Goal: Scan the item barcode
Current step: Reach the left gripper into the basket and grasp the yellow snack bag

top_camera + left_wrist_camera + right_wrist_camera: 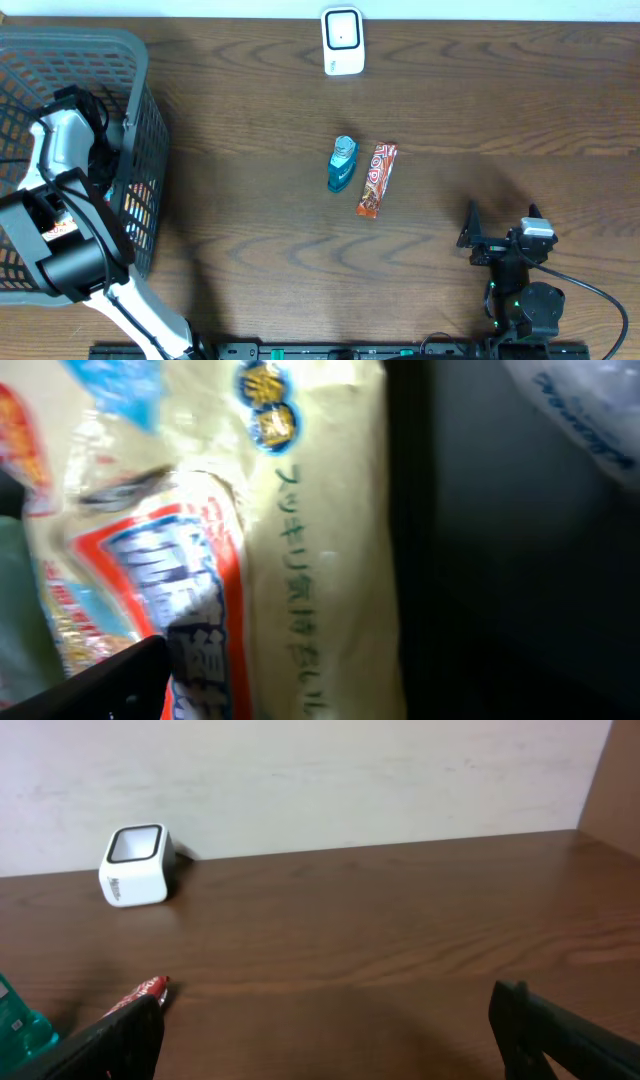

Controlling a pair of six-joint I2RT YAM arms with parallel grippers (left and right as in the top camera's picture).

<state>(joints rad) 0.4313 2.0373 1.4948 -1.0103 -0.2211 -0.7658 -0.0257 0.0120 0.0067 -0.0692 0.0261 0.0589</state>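
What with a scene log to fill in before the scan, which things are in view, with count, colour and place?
table: 1, brown wood, under everything
basket: 1, grey mesh, left end of the table
packet: at least 1, cream with red and blue print, inside the basket; total unclear
scanner: 1, white with a dark window, middle of the far edge
bottle: 1, teal, lying at the table's centre
snack bar: 1, red-orange wrapper, just right of the bottle
left gripper: 1, black, down in the basket by the packet; jaws unclear
right gripper: 1, black, open and empty, near the right front
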